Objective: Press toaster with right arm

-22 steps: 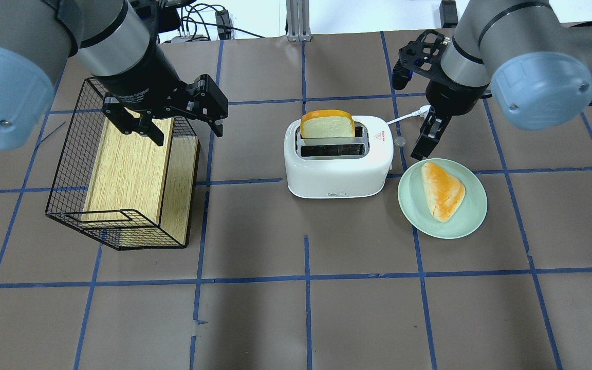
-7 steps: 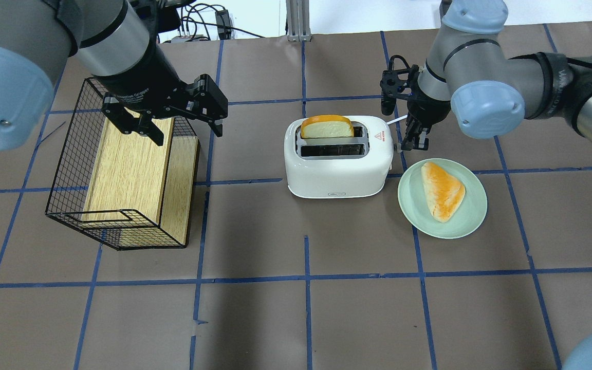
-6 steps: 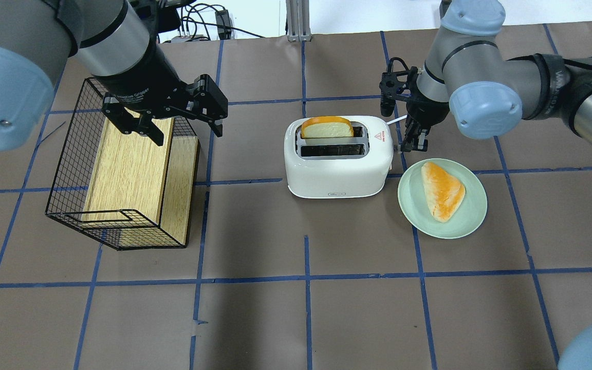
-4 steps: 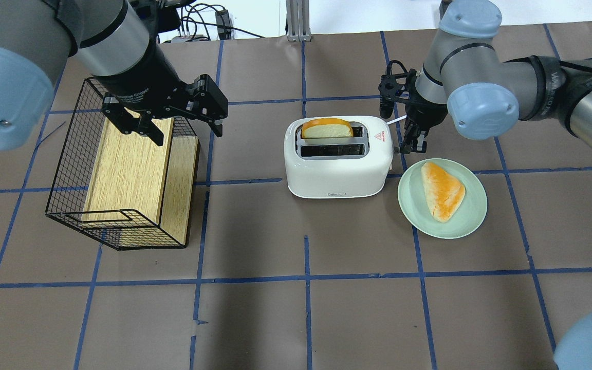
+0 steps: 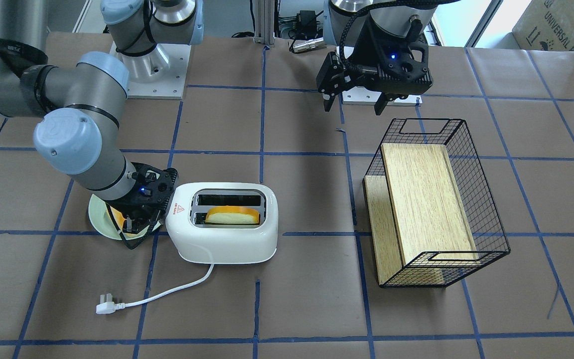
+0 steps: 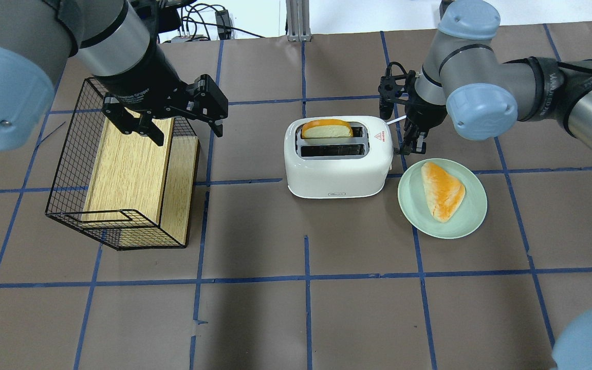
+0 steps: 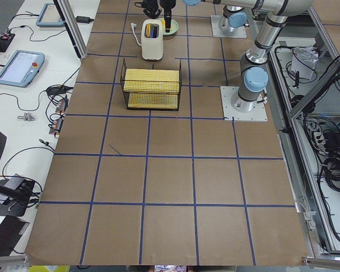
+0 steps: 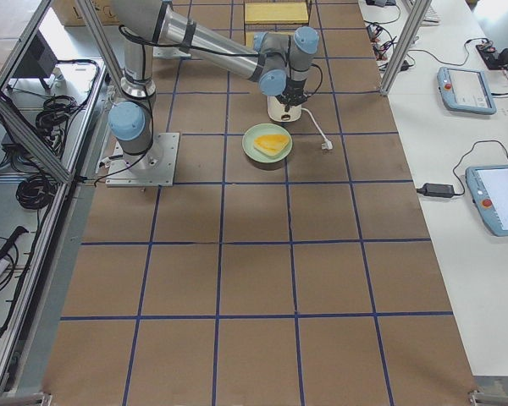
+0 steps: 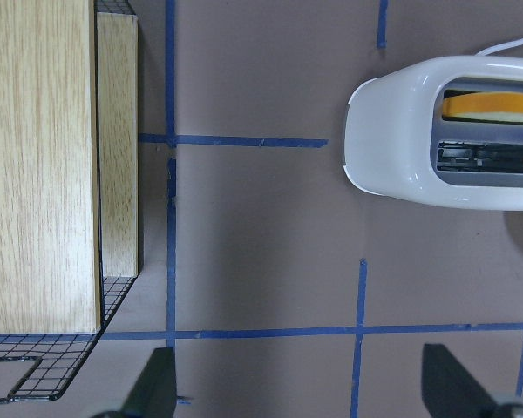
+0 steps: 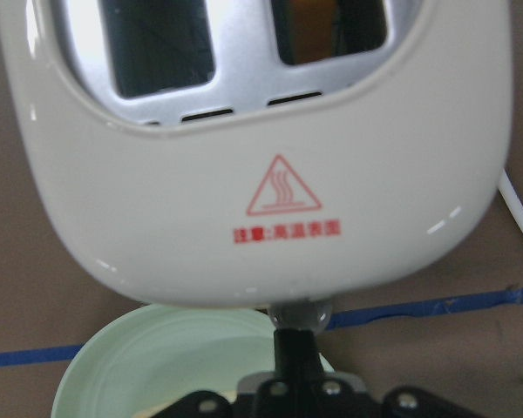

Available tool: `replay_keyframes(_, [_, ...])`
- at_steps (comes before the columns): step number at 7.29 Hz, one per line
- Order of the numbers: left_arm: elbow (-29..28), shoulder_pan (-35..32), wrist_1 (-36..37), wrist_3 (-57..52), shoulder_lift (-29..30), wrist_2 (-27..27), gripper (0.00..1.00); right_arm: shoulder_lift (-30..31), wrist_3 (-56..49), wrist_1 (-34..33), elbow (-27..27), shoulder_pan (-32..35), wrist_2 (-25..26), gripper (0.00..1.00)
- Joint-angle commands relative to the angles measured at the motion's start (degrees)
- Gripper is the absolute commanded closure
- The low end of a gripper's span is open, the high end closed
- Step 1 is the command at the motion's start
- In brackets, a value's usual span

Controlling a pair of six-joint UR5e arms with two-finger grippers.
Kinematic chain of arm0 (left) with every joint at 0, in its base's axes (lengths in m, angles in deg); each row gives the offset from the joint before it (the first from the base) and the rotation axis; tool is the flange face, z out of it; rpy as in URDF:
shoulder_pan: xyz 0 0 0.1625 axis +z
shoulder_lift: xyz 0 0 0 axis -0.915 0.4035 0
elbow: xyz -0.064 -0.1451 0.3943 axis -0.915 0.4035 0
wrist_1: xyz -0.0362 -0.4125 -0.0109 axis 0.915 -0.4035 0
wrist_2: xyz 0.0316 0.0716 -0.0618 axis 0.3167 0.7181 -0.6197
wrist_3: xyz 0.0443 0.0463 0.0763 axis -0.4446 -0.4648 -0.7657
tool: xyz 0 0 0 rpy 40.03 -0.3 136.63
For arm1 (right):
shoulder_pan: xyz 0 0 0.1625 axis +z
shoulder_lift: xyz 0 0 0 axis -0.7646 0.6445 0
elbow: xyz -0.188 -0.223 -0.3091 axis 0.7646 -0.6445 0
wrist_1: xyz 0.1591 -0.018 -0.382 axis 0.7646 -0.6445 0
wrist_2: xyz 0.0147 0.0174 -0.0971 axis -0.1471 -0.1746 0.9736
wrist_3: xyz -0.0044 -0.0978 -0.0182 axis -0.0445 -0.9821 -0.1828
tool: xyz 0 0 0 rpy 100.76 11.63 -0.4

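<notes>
The white toaster (image 6: 338, 164) stands mid-table with a bread slice (image 6: 327, 129) sunk low in its far slot. It also shows in the front-facing view (image 5: 222, 239) and the left wrist view (image 9: 401, 139). My right gripper (image 6: 412, 146) is shut and points down at the toaster's right end. In the right wrist view its closed fingertips (image 10: 295, 347) rest on the grey lever knob (image 10: 302, 313), below the red warning sticker (image 10: 283, 188). My left gripper (image 6: 187, 131) is open and empty, hovering over bare table between the wire basket and the toaster.
A black wire basket (image 6: 70, 169) with a wooden board lies at the left. A green plate (image 6: 414, 213) with a bread piece (image 6: 442, 190) sits right of the toaster, close under my right gripper. The toaster's cord and plug (image 5: 105, 304) trail on the table.
My right gripper moved in to the toaster's right end and went down on the lever. The bread slice sank lower into the slot. The left arm has not moved.
</notes>
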Motion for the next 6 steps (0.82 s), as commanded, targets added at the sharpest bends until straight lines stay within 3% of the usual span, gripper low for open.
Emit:
replay_keyframes(1, [0.0, 0.0, 0.0, 0.0, 0.0, -0.1, 0.00, 0.1, 0.0, -1.9, 1.7, 0.0, 0.0, 0.92])
replay_keyframes(2, [0.0, 0.0, 0.0, 0.0, 0.0, 0.0, 0.00, 0.1, 0.0, -4.6, 1.6, -0.1, 0.0, 0.92])
replay_keyframes(4, [0.0, 0.1, 0.0, 0.0, 0.0, 0.0, 0.00, 1.0, 0.0, -1.8, -1.2, -0.2, 0.7, 0.89])
replay_keyframes(6, [0.0, 0.0, 0.0, 0.0, 0.0, -0.1, 0.00, 5.9, 1.9, 19.0, -12.3, -0.1, 0.9, 0.82])
